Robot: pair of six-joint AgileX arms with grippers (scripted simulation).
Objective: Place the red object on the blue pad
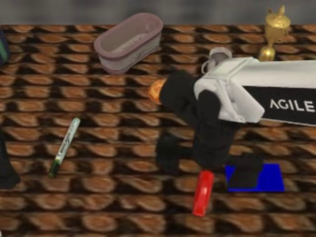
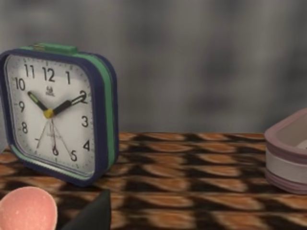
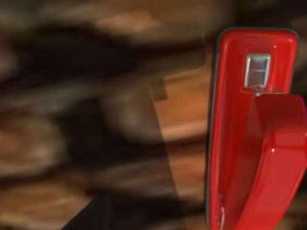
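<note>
The red object (image 1: 203, 192) lies near the table's front, right of centre, with its long side running front to back; the right wrist view shows the red object (image 3: 254, 129) very close. The blue pad (image 1: 269, 178) lies flat just to its right, apart from it and partly under a black shape. My right gripper (image 1: 210, 165) hangs at the red object's far end, and its black body hides that end. My left gripper (image 1: 6, 170) stays at the table's left edge. In its wrist view one dark fingertip (image 2: 91, 213) shows far to the side over bare table, so it stands open.
A pink-grey tub (image 1: 129, 42) stands at the back, with a grey mug (image 1: 217, 58) and a gold trophy (image 1: 274, 30) at the back right. A green-and-white marker (image 1: 64, 147) lies at the left. An alarm clock (image 2: 57, 115) stands at the far left.
</note>
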